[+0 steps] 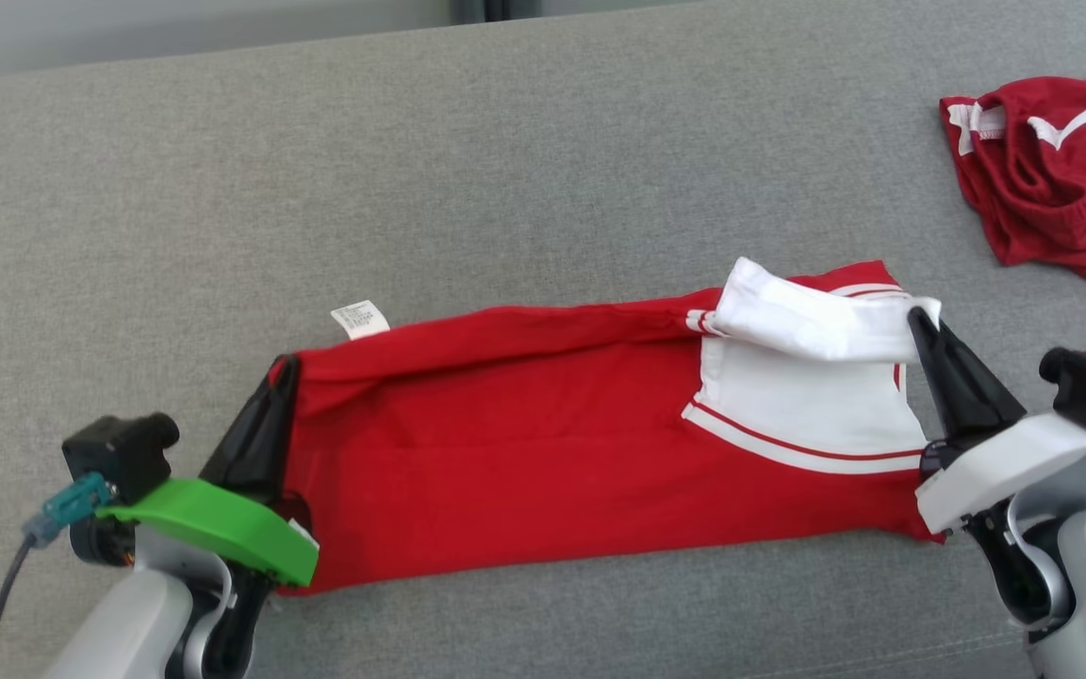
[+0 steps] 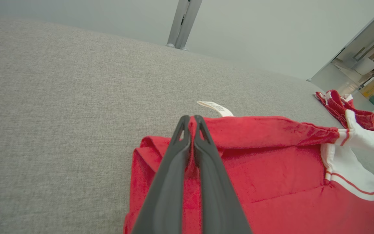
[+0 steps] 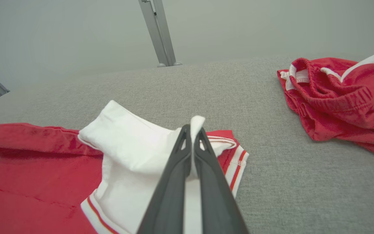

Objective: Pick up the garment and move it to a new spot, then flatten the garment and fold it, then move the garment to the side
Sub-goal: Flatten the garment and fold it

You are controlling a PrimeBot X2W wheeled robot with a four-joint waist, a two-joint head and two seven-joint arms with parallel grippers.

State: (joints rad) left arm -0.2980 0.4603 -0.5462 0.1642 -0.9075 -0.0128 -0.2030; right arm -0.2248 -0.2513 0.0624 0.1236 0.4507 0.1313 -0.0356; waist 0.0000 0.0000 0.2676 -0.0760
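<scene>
Room: grey fabric surface lay open far and left of the red-and-white garment, which stretched left to right across the near middle. Far right, well apart, sat a bunched second red garment. Left gripper was clamped on the garment's red left edge. Right gripper was clamped on its white fold at right.

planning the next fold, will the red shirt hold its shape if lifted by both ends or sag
Likely floppy: the red shirt creases and folds between the left hand and right hand. Probably light: its white sleeve stands raised from a mere fingertip pinch.
</scene>
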